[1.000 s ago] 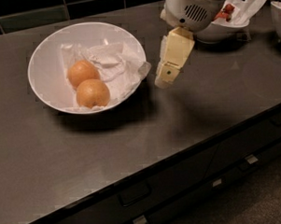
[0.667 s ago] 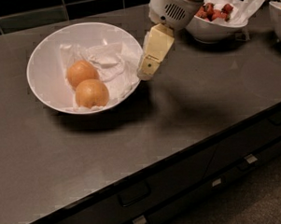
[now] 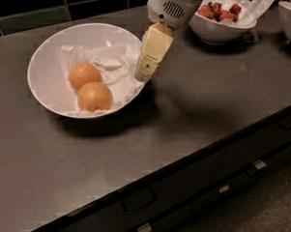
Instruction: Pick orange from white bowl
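The white bowl (image 3: pixel 45 69) sits at the left of the dark counter, lined with crumpled white paper (image 3: pixel 109 61). Two near-identical oranges lie in it, touching. The orange (image 3: pixel 95 97) is the front one, slightly larger and paler. Its deeper-orange twin (image 3: pixel 83 74) lies just behind it. My gripper (image 3: pixel 144 73) hangs tilted from the white wrist housing (image 3: pixel 172 8), with its cream tip over the bowl's right rim, to the right of both oranges and apart from them. It holds nothing that I can see.
A deeper white bowl (image 3: pixel 218 31) with red berries (image 3: pixel 220 10) stands at the back right, just right of the wrist. Another white container (image 3: pixel 289 19) is cut off at the right edge. The counter's front edge runs diagonally, with drawers (image 3: pixel 139 200) below it.
My gripper has moved left across the counter, from right of the bowl to over its right rim. The oranges have not moved.
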{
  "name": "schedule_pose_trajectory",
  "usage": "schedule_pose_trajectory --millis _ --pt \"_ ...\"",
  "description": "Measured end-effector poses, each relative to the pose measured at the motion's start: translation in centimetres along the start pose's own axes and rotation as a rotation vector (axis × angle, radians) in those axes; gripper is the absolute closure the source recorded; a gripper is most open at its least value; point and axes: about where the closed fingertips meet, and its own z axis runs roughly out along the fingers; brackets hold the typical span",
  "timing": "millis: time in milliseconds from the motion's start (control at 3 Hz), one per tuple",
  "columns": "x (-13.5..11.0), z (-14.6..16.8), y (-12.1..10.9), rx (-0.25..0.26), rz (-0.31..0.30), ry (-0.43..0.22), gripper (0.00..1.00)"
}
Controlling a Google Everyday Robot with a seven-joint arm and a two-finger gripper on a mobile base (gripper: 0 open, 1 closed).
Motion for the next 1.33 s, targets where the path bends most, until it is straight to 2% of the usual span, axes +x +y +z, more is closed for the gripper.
schedule_pose_trajectory --millis 333,667,1333 --pt "-2.9 0.6 0.3 -0.04 0.024 0.009 0.0" --pt "-5.7 3.1 0.5 -0.069 0.089 -0.004 0.0" --pt "-5.6 3.7 0.6 -0.079 0.104 0.011 0.0"
